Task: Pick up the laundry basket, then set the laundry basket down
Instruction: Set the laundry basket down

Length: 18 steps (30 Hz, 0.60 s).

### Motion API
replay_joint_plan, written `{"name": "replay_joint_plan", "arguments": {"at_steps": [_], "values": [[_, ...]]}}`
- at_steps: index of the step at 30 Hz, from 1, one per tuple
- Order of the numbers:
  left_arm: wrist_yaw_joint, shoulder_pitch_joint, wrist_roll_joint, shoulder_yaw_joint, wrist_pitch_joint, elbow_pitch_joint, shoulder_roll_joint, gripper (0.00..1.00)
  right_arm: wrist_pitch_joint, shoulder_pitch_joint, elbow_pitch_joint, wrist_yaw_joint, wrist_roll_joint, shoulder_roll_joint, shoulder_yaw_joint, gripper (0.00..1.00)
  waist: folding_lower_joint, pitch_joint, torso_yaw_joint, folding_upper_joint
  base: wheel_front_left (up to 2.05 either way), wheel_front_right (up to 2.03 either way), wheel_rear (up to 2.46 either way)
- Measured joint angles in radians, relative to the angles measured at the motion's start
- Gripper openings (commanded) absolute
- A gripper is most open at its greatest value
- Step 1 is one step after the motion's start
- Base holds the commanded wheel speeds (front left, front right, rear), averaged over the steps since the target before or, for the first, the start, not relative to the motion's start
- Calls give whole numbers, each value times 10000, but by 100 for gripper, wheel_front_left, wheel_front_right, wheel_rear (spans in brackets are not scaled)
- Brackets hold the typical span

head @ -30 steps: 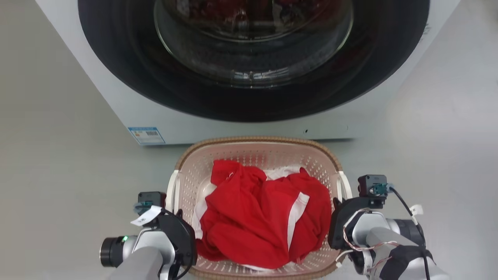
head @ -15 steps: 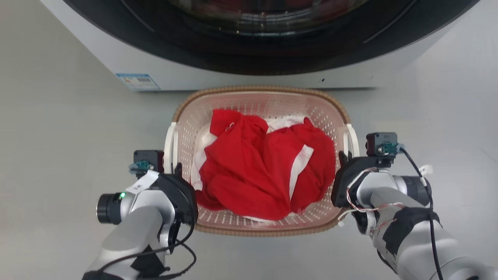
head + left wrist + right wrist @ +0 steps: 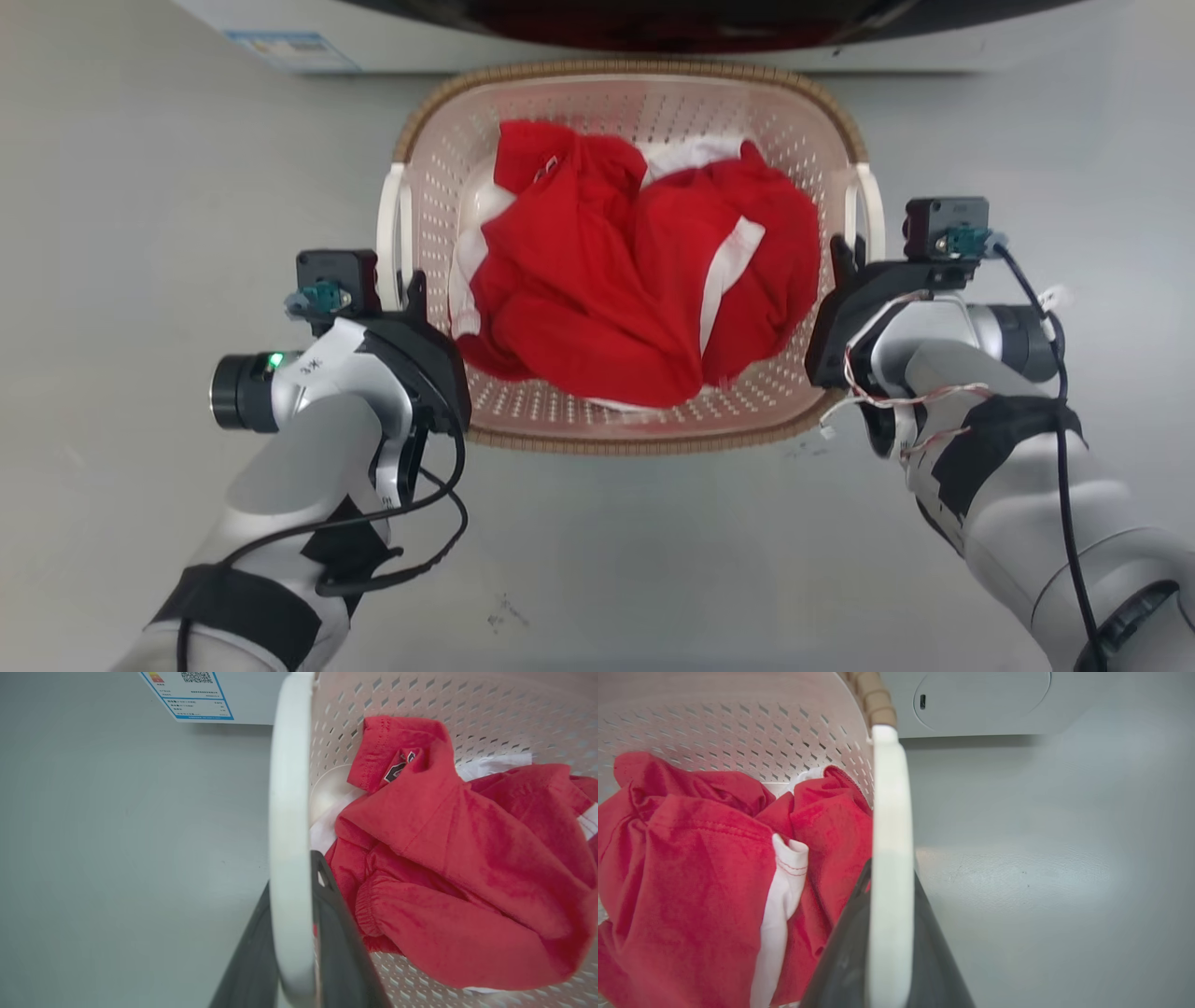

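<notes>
At 9 o'clock the left hand (image 3: 408, 283) clamps the left handle (image 3: 389, 224) of the laundry basket (image 3: 644, 441), a finger on each side. At 3 o'clock the right hand (image 3: 848, 254) grips the right handle (image 3: 871, 205). The washer (image 3: 392, 28) stands at the basket's 12 o'clock.

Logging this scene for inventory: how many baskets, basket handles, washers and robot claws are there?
laundry basket: 1
white handles: 2
washer: 1
claws, left claw and right claw: 2
Total: 6

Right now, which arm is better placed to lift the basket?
Neither alone. The left gripper straddles the left handle of the basket, the right gripper the right handle; a level lift likely needs both.
</notes>
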Motion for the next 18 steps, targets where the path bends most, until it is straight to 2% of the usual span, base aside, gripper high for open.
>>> {"name": "replay_joint_plan", "arguments": {"at_steps": [8, 18], "values": [[2, -195, 0, -12, -230, 35, -10, 0, -259, -194, 104, 6, -73, -6, 25, 0, 0, 930, 106, 0, 0, 0, 0], [-46, -383, 13, -8, -458, 276, -42, 0, -424, -309, 104, 46, -102, 2, 71, 0, -2, 1205, 208, -3, 0, 0, 0]]}}
